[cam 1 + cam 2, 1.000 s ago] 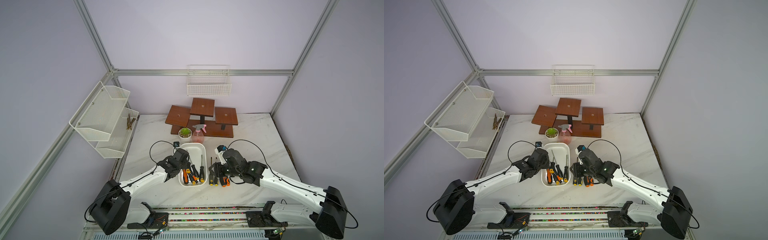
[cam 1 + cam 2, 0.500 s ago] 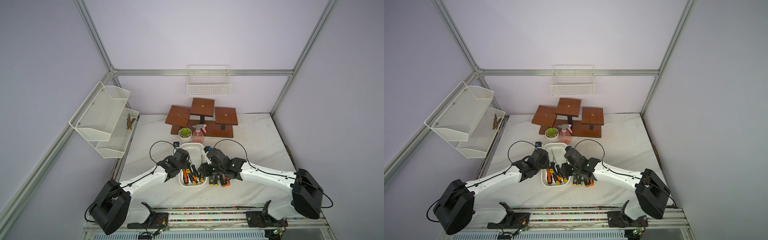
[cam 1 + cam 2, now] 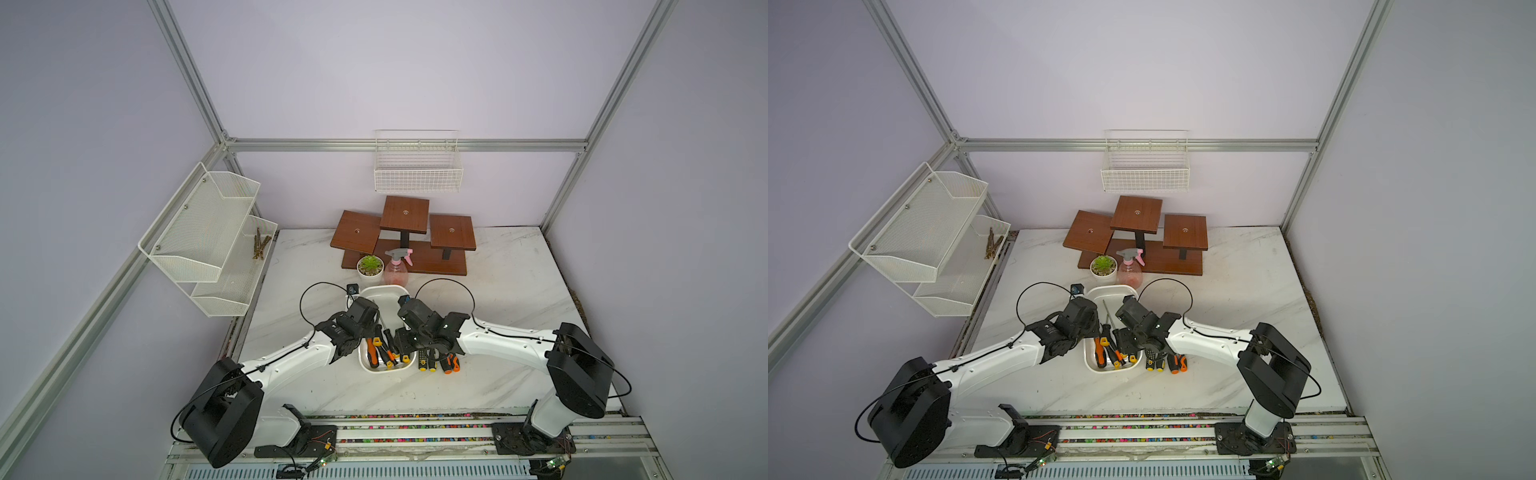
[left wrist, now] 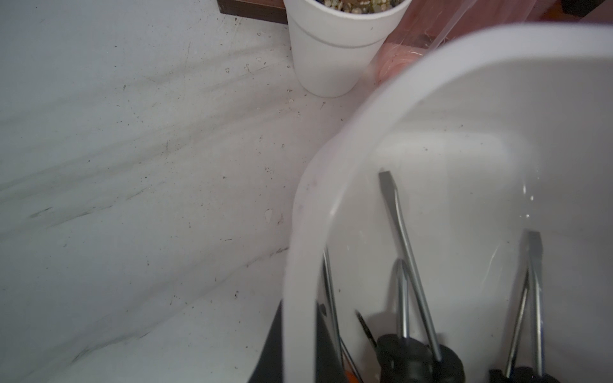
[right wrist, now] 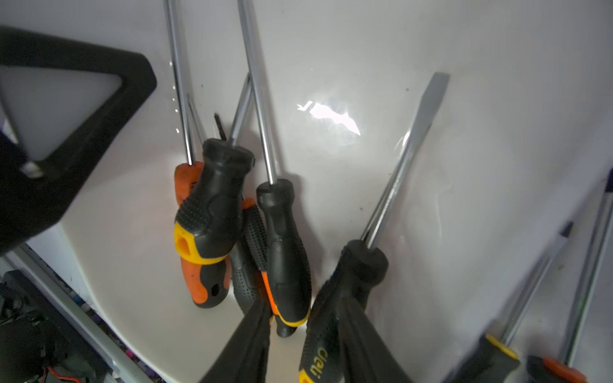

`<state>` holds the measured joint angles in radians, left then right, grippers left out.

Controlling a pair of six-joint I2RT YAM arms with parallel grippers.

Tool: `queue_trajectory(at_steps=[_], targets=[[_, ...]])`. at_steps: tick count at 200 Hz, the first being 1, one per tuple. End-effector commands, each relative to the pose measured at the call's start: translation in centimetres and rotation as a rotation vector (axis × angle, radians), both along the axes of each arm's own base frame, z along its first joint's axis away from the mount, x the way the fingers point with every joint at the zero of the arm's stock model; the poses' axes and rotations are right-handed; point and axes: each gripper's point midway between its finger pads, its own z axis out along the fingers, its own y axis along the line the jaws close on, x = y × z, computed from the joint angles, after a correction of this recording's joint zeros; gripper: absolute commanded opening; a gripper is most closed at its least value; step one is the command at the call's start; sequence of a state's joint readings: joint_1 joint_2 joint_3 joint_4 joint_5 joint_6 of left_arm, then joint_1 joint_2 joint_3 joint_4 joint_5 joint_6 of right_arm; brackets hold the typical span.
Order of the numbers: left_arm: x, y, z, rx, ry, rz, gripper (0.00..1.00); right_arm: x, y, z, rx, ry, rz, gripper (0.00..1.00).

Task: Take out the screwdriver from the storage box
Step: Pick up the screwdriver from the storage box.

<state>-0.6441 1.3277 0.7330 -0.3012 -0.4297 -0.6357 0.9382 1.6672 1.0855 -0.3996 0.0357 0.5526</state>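
Note:
The storage box (image 3: 384,288) is a shallow white tub at mid-table, seen in both top views with its rim (image 3: 1108,288) toward the plant. Several screwdrivers with black, orange and yellow handles lie inside. My left gripper (image 4: 300,331) is shut on the box's left rim (image 4: 335,159), one finger on each side of the wall. My right gripper (image 5: 303,308) reaches down into the box's near end. It is open, its fingers (image 5: 252,331) straddling the black handle of a flat-blade screwdriver (image 5: 355,272). A gap shows beside that handle.
More screwdrivers (image 3: 434,363) lie on the marble just right of the box. A potted succulent (image 3: 370,266) and a pink spray bottle (image 3: 397,268) stand right behind it, before a wooden stand (image 3: 405,232). Wire baskets (image 3: 417,166) hang on the walls.
My right arm has swung left, from above the screwdrivers on the table to down inside the box. Its jaws have narrowed slightly. The left arm has not moved.

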Motion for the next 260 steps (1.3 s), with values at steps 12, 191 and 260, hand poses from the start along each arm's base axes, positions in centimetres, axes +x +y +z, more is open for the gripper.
queue_trajectory(at_steps=[12, 191, 260], targets=[[1.1, -0.1, 1.6, -0.019, -0.070, 0.031, 0.00, 0.8, -1.9, -0.9, -0.167, -0.043, -0.007, 0.41], [0.8, 0.3, 2.3, -0.026, -0.090, 0.040, 0.00, 1.9, -1.9, -5.4, -0.391, 0.000, 0.025, 0.41], [0.8, 0.4, 2.0, -0.017, -0.086, 0.045, 0.00, 2.0, -1.2, -4.2, -0.328, -0.019, 0.018, 0.22]])
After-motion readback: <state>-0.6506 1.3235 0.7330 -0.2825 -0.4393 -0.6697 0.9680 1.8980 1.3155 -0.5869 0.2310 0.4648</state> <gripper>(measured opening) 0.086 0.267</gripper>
